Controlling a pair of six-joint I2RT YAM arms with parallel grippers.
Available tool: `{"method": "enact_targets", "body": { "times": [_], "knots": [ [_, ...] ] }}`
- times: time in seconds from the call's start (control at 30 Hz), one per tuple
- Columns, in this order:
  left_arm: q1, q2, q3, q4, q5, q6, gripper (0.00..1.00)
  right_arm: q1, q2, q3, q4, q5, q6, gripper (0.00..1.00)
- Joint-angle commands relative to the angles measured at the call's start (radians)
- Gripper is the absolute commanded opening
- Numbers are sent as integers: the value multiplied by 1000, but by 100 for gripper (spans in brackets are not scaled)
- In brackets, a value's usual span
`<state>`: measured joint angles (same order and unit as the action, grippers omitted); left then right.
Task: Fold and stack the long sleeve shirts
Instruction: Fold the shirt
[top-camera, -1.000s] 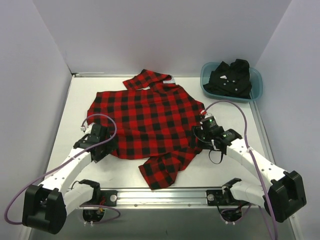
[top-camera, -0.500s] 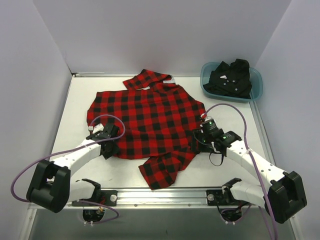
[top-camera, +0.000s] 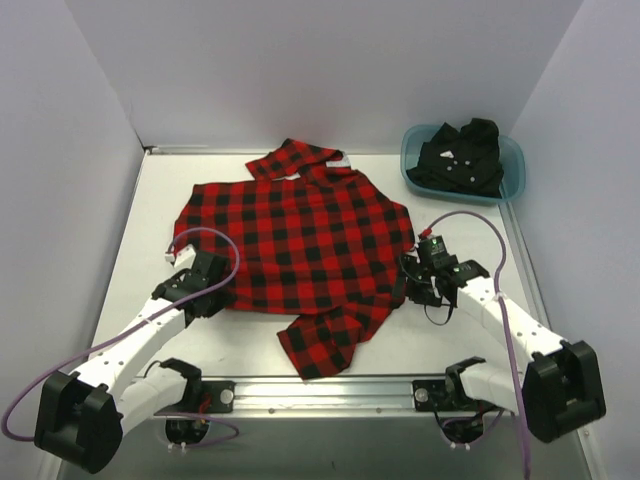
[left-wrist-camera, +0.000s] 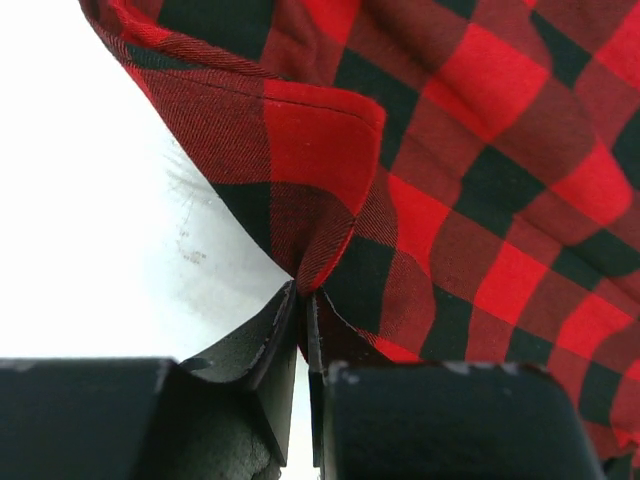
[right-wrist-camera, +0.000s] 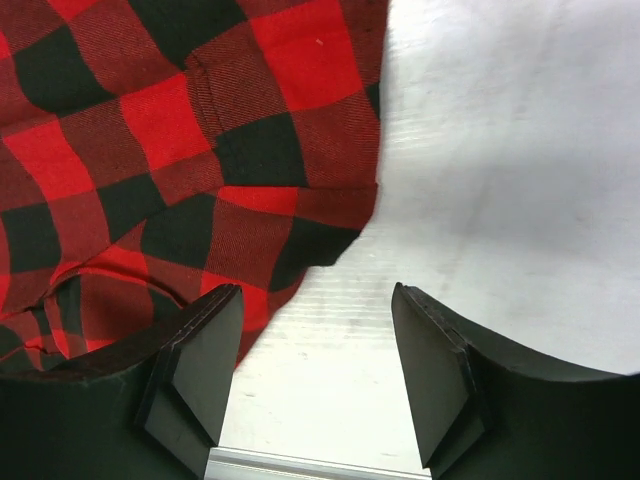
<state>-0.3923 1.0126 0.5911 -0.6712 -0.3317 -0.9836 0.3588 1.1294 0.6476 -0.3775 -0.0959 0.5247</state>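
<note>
The red-and-black check shirt (top-camera: 300, 245) lies spread on the white table, one sleeve trailing toward the front edge. My left gripper (top-camera: 222, 292) is at the shirt's near-left hem and shut on a pinched fold of the check cloth (left-wrist-camera: 320, 250). My right gripper (top-camera: 410, 288) is at the shirt's near-right edge, open, with bare table between its fingers (right-wrist-camera: 205, 365) and the cloth edge (right-wrist-camera: 330, 230) just ahead of the left one. The black shirt (top-camera: 462, 155) lies crumpled in the teal tub.
The teal plastic tub (top-camera: 510, 180) stands at the back right corner. White walls close in the table at the back and both sides. A metal rail (top-camera: 320, 392) runs along the near edge between the arm bases.
My left gripper has closed on the shirt's near-left hem. The right gripper has shifted slightly toward the shirt's right edge and stays open.
</note>
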Motion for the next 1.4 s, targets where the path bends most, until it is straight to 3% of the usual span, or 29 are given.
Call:
{"method": "enact_targets", "body": {
  "times": [0.0, 0.2, 0.43, 0.53, 0.57, 0.7, 0.9, 1.03, 1.37],
  "knots": [
    [-5, -63, 26, -77, 13, 5, 16, -12, 61, -34, 37, -65, 52, 61],
    [-8, -152, -11, -128, 63, -21, 16, -14, 154, -83, 164, -97, 170, 56],
    [-10, -258, -10, -209, 79, -36, 16, -14, 187, -123, 230, -50, 190, 47],
    [-11, -287, -13, -235, 82, -43, 15, -14, 204, -124, 235, -50, 193, 34],
    [-13, -292, -11, -238, 83, -44, 15, -14, 204, -123, 229, -53, 193, 23],
    [-17, -304, 4, -269, 92, -52, 15, -12, 118, -108, 105, -51, 163, 1],
    [-22, -292, 9, -281, 86, -59, 15, -24, -54, -45, -90, 7, 72, 0],
    [-22, -267, 21, -281, 59, -52, 15, -32, -79, 49, -164, -13, 41, 0],
    [19, -118, 104, -170, -67, 37, 16, -44, 163, 302, -167, -42, -34, 1]
  ]
}}
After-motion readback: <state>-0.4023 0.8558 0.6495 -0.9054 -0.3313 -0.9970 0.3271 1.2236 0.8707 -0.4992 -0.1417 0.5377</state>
